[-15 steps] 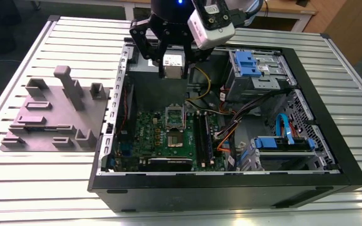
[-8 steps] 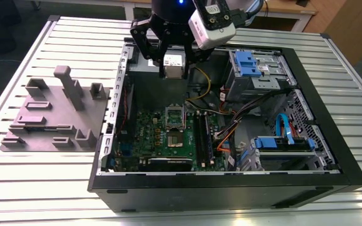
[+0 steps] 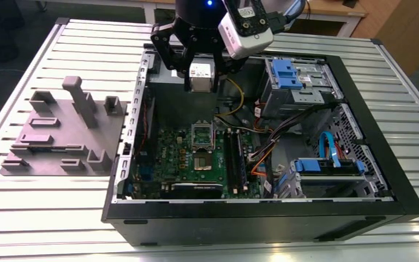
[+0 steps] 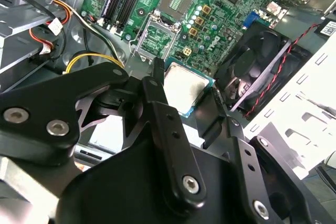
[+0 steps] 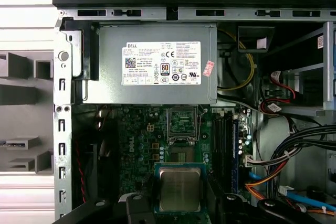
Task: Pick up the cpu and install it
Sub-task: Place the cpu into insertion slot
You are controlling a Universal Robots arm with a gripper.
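tool | clenched on cpu (flat square, silvery metal top) | above green motherboard

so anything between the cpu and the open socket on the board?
Nothing visible covers it. The gripper holds the flat square silvery-topped cpu aloft. The square socket on the green motherboard lies bare; its metal retention frame is flipped open on the side nearer the cpu, so a low approach might clip it.

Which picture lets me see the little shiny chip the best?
The first wrist view: the cpu faces the camera, silvery top plain, held by the gripper. The second wrist view shows it slanted, partly behind the gripper. The exterior view shows it small, up in the gripper.
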